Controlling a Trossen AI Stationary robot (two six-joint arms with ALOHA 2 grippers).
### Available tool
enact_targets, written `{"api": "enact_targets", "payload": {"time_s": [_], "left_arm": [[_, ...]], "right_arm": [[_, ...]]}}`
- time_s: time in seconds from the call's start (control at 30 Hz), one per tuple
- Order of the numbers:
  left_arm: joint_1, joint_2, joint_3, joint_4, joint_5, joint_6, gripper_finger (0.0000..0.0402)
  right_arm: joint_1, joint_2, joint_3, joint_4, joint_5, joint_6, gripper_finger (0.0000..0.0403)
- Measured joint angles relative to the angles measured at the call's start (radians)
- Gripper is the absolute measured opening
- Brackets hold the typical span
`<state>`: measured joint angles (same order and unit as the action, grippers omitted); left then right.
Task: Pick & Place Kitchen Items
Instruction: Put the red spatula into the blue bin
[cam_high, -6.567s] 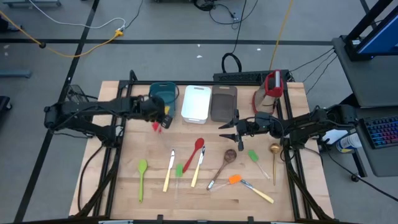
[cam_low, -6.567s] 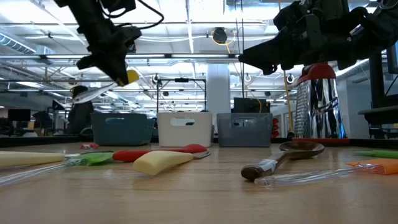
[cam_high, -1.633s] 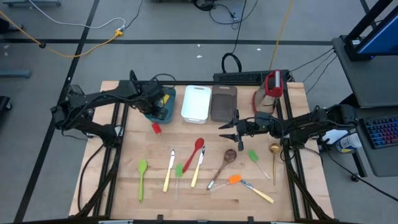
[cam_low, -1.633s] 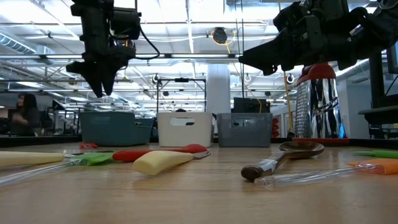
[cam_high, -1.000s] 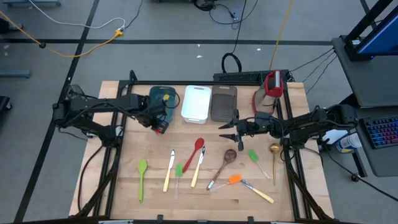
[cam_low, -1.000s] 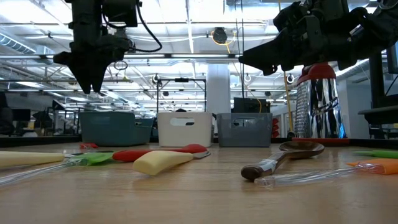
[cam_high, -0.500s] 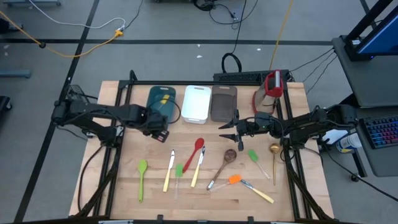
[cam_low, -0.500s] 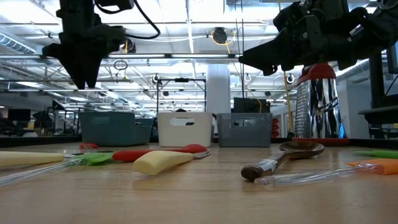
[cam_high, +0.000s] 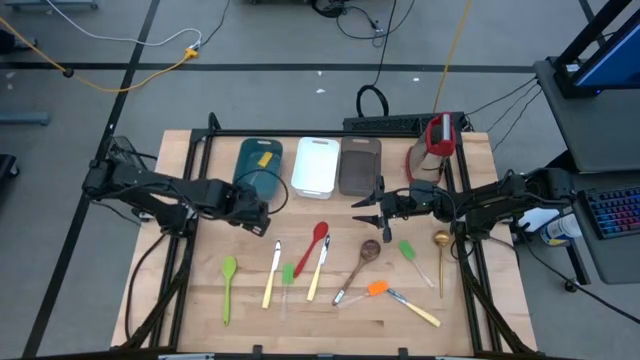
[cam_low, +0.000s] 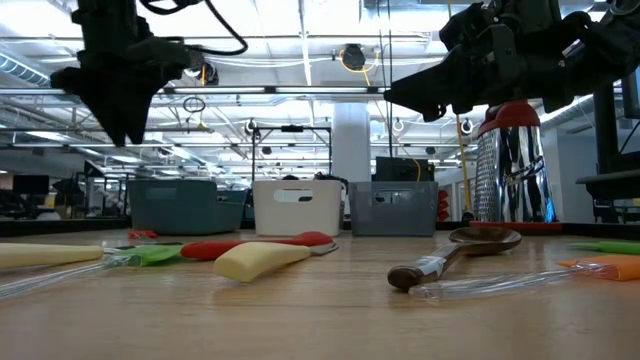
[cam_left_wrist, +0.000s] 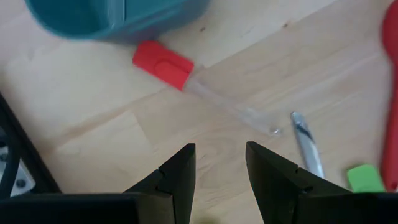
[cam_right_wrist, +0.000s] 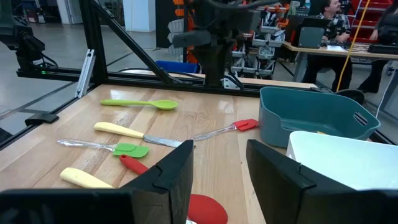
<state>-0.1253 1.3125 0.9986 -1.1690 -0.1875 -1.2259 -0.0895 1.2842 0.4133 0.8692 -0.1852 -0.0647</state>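
The left gripper (cam_high: 262, 226) hangs above the worktop (cam_high: 330, 315) just in front of the teal tray (cam_high: 258, 165), its jaws parted and holding nothing. Its wrist view looks down between the two dark fingers (cam_left_wrist: 178, 171) at the red spatula (cam_left_wrist: 165, 63), which lies flat on the wood with its clear handle running away from the tray's corner. A yellow utensil (cam_high: 263, 159) lies inside the teal tray.

The right gripper (cam_high: 362, 211) waits in the air in front of the grey-brown tray (cam_high: 360, 167), its jaws also apart and empty. A white tray (cam_high: 316, 165) stands between the other two, and a red-and-white upright object (cam_high: 437, 137) stands at the back right corner.

The other utensils are spread over the front half of the worktop. From the left lie a green spoon (cam_high: 228, 287), a pale-handled knife (cam_high: 271, 272), a small green spatula (cam_high: 288, 273), a red spoon (cam_high: 313, 246) and a second pale-handled knife (cam_high: 318, 267). Further right are a wooden spoon (cam_high: 358, 266), an orange spatula (cam_high: 395, 297), another green spatula (cam_high: 410, 254) and a gold spoon (cam_high: 441, 258) nearest the right edge.

In the right wrist view a person sits at a desk in the room beyond the worktop.
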Motion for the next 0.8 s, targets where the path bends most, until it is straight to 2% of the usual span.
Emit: {"api": "enact_targets", "payload": {"time_s": [0.4, 0.6, 0.8], "left_arm": [[-0.038, 0.000, -0.073, 0.023, -0.003, -0.112, 0.0145], [-0.055, 0.000, -0.075, 0.038, -0.033, -0.127, 0.0145], [-0.084, 0.000, -0.075, 0.100, -0.115, -0.141, 0.0145]], "right_arm": [[0.000, 0.000, 0.000, 0.000, 0.000, 0.000, 0.0141], [0.000, 0.000, 0.000, 0.000, 0.000, 0.000, 0.0141], [0.000, 0.000, 0.000, 0.000, 0.000, 0.000, 0.0141]]}}
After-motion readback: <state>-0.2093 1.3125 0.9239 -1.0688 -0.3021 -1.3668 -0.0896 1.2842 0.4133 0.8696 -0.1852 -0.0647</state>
